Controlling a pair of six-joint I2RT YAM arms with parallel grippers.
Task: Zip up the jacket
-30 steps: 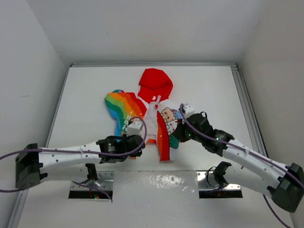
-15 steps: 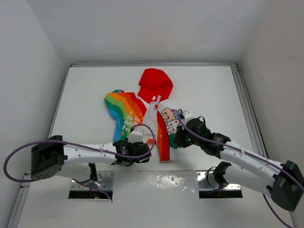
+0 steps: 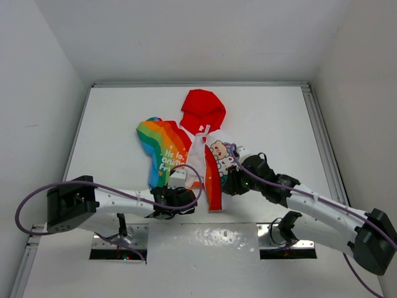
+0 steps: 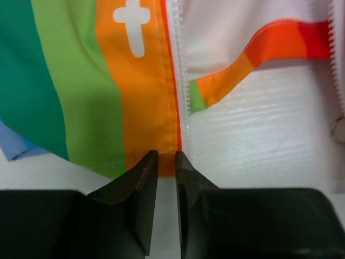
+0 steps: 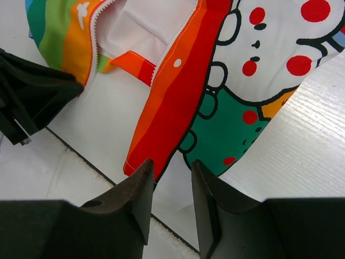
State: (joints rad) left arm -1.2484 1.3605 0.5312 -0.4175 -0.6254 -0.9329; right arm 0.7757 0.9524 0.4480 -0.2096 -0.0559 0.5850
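Observation:
The jacket (image 3: pixel 205 155) lies open on the white table, red hood (image 3: pixel 203 110) at the far end, rainbow panel (image 3: pixel 162 146) left, cartoon front (image 3: pixel 220 155) right. My left gripper (image 3: pixel 176 199) is at the rainbow panel's bottom hem. In the left wrist view its jaws (image 4: pixel 164 159) stand a narrow gap apart, with the orange hem corner (image 4: pixel 167 164) beside the white zipper teeth (image 4: pixel 183 81) between the tips. My right gripper (image 3: pixel 224 189) is open over the red strip (image 5: pixel 178 97) and green cartoon print (image 5: pixel 226 135), its tips (image 5: pixel 172 164) at the strip's lower end.
A metal zipper ring (image 4: pixel 338 129) shows at the right edge of the left wrist view. The left gripper's black body (image 5: pixel 32 97) lies close left of the red strip. A shiny metal plate (image 3: pixel 205 239) and the table's near seam (image 5: pixel 81 156) lie just in front of the hem.
My left arm has swung in and brought its gripper down and right to the rainbow panel's hem. My right gripper has shifted slightly down and toward the near edge.

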